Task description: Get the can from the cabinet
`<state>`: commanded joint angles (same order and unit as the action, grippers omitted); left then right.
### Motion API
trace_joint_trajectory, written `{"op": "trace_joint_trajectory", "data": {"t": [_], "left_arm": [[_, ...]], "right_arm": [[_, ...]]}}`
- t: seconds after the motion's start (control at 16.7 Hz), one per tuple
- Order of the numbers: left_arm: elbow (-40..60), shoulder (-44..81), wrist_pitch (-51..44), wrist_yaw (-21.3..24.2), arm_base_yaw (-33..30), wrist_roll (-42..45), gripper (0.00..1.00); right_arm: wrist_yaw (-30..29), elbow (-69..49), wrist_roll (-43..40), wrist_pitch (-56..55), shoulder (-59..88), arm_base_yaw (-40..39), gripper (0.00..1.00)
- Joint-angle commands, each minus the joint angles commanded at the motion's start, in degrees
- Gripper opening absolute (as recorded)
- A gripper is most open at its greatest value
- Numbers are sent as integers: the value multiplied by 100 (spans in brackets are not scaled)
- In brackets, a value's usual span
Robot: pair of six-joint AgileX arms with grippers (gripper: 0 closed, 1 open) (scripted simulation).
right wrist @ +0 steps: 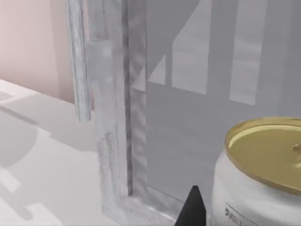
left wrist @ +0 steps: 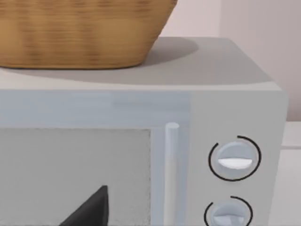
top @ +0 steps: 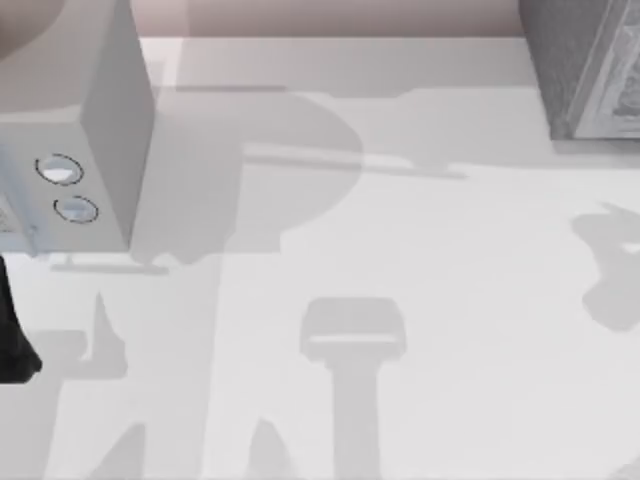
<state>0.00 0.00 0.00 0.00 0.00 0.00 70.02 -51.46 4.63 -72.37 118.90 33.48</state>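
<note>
White can (right wrist: 256, 188) with gold lid upright in the right gripper, outside the grey cabinet (right wrist: 197, 94); each hand's spread untellable.

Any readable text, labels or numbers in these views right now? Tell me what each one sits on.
Can, held by the right gripper outside the cabinet: a line of dark print low on its white side, too blurred to read.
Microwave dials: arc marks only, no numbers or words.
Basket on the microwave: no text.
</note>
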Motion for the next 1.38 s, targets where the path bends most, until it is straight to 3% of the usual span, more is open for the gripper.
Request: {"op": "trace_joint_trajectory", "data": {"t": [0.24, 0.42, 1.26, 1.38], "left_arm": [[0, 0, 0, 0, 0, 0, 100], [0, 0, 0, 0, 0, 0, 100], [0, 0, 0, 0, 0, 0, 100], [0, 0, 0, 0, 0, 0, 100]], "right_arm": [[834, -581, 16, -818, 1415, 419, 0], [1133, -787, 18, -1107, 1913, 570, 0], [820, -924, -140, -982, 2086, 242, 0], [820, -924, -140, -982, 2086, 242, 15]]}}
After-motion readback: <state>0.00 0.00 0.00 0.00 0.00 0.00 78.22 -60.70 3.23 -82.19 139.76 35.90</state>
